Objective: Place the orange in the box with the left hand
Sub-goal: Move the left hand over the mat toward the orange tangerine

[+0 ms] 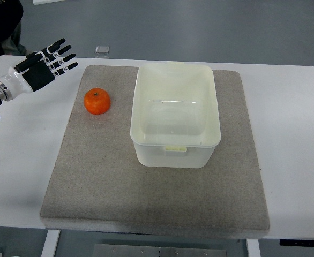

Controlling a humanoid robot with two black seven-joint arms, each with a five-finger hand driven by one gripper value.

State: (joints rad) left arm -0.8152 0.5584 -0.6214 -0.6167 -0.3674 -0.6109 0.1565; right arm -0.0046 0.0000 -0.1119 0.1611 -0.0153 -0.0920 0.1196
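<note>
Top view: white table with a grey mat covering most of the middle. Box sits upright on the mat, right of centre toward the far edge; translucent white plastic, rounded corners, no lid on it, small tab on the near rim. Inside of the box: nothing in it, only the bare bottom showing through. Orange is on the mat, outside the box, just left of its left wall, with a clear gap between them; stem end faces up. Left hand comes in from the upper left edge, white wrist and black-and-white fingers. Fingers are stretched out and spread apart, holding nothing, pointing right toward the far side of the mat. Hand is over bare table, left of the mat's far-left corner, apart from the orange and well apart from the box. The hand is above the table, not touching it. Small grey square object lies just past the far table edge. Dark shape in the top-left corner, too cropped to identify.
</note>
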